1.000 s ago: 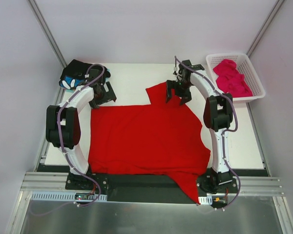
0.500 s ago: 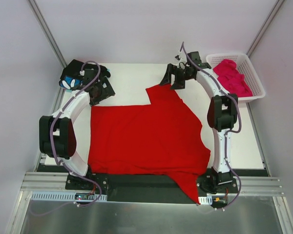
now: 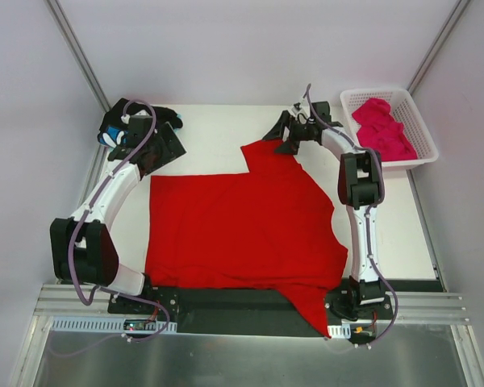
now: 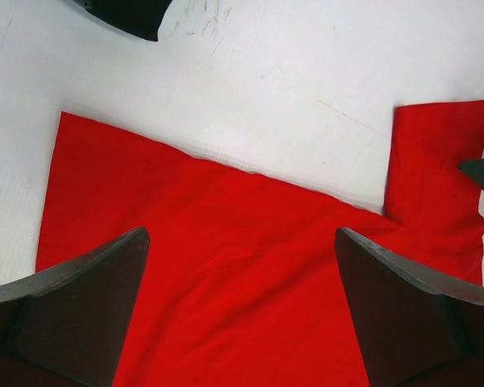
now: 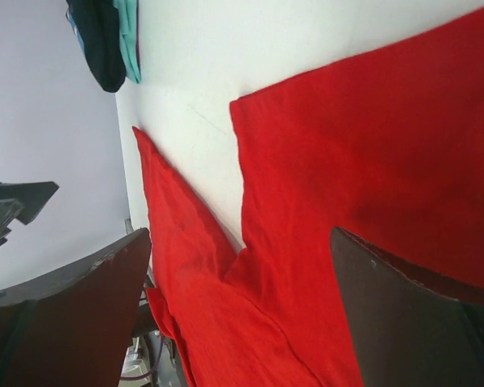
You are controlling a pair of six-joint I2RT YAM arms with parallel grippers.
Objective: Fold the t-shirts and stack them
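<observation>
The red t-shirt [image 3: 242,234] lies spread on the tabletop [image 3: 218,133], with the left tool [image 3: 157,149] at its far left corner and the right tool [image 3: 281,139] over its far sleeve, both with fingers apart and empty, so the first fold looks not yet begun and calls for pinching those edges.

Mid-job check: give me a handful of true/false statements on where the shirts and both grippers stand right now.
1. The red t-shirt lies spread on the table, gripped by neither arm. True.
2. The magenta-pink t-shirt lies on the table beside the red one. False: it is in the white lattice basket.
3. The left gripper and right gripper are both open. True.
4. The black flower-print t-shirt sits at the far right corner. False: it is at the far left corner.
5. Part of the red t-shirt drapes past the table's near edge. True.
</observation>
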